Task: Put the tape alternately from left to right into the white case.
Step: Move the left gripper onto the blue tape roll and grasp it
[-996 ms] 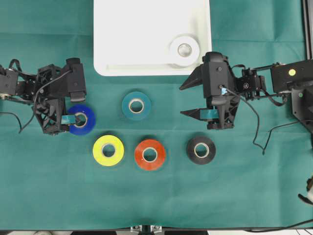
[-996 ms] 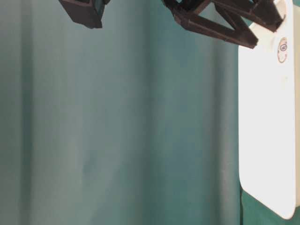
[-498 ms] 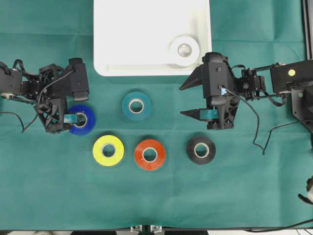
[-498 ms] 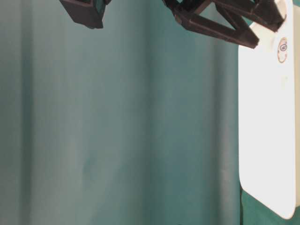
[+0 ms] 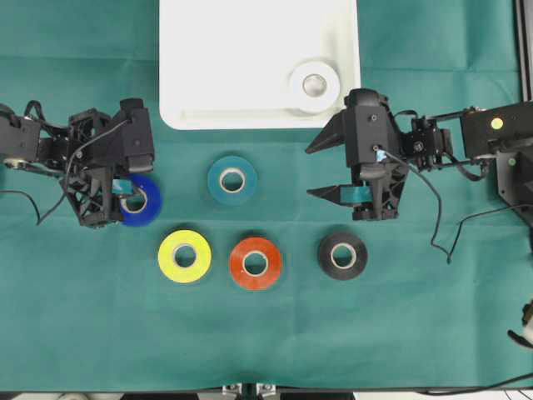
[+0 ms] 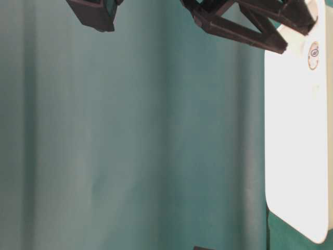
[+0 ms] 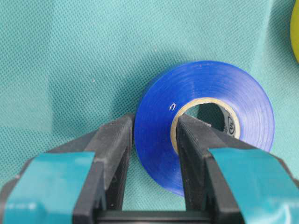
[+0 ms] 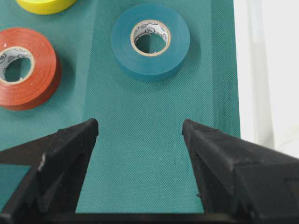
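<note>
Blue roll (image 7: 205, 121) on cloth, left of teal roll (image 5: 232, 180) | left gripper (image 7: 152, 140) clamps its wall, one finger through core, for lifting | right gripper (image 8: 140, 133) gapes empty, waiting | white roll (image 5: 314, 85) already in case (image 5: 241, 58)

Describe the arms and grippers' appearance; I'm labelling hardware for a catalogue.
Both arms are black with loose black cables. The left gripper and right gripper have black, wedge-shaped, ribbed fingers wrapped with teal tape. A yellow-green dot marks the right arm's housing.

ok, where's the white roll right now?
Overhead view: the white roll lies in the white case, in its right near corner, just above the right hand.
</note>
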